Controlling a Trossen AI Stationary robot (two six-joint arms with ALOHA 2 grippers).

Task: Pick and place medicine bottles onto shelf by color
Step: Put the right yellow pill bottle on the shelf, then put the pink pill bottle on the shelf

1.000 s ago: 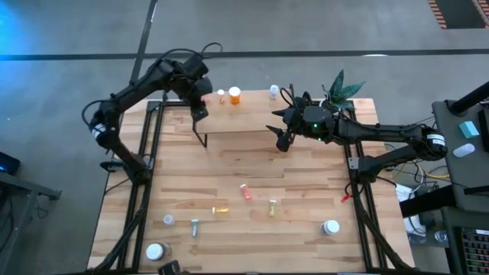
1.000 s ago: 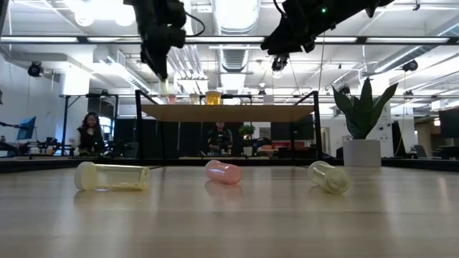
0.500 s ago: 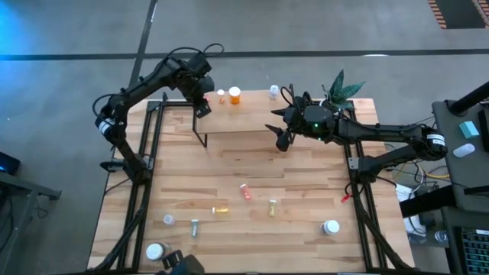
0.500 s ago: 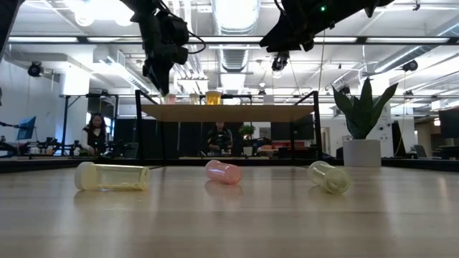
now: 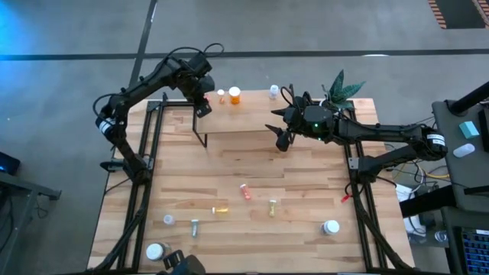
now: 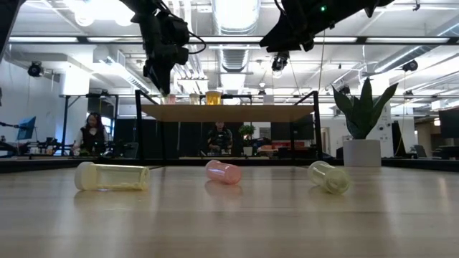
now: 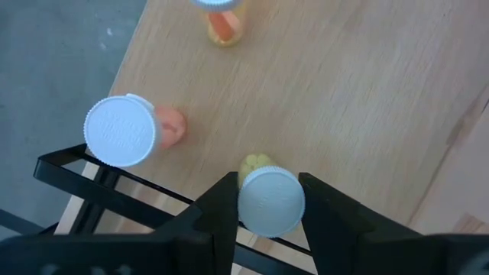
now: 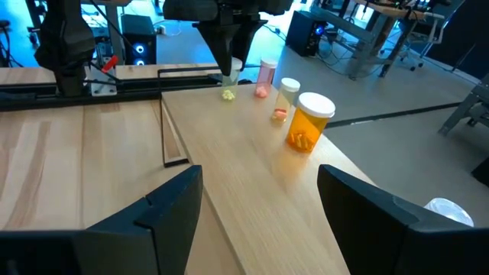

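high view: i see the left gripper [image 5: 201, 105] over the left end of the shelf [image 5: 252, 114], a light-wood board at the far side of the table [image 5: 252, 229]. an orange bottle [image 5: 234, 95] and a small white-capped vial [image 5: 273, 92] stand along the shelf's far edge. the right gripper [image 5: 280, 136] hangs at the shelf's near edge, toward its right end, by the potted plant [image 5: 341, 88]. loose bottles lie on the near half of the table: a pink one [image 5: 245, 191], a yellow one [image 5: 220, 209], a yellow-green one [image 5: 272, 207], and white-capped ones near the front corners.

low view: three bottles lie on their sides in front of the shelf [image 6: 229, 112]: pale yellow [image 6: 112, 176], pink [image 6: 222, 171], yellow-green [image 6: 329, 177]. both arms enter from above.

left wrist view: the left fingers [image 7: 218, 210] flank the white cap of a small yellow vial [image 7: 269, 197] standing at the shelf corner; whether they actually press on it i cannot tell. a pink bottle with a wide white cap [image 7: 130, 131] stands just beside it.

right wrist view: the right fingers [image 8: 172, 206] stand well apart and hold nothing. ahead on the shelf stand the orange bottle [image 8: 307, 122], a clear vial [image 8: 284, 99], the pink bottle [image 8: 264, 79] and the yellow vial [image 8: 228, 93].
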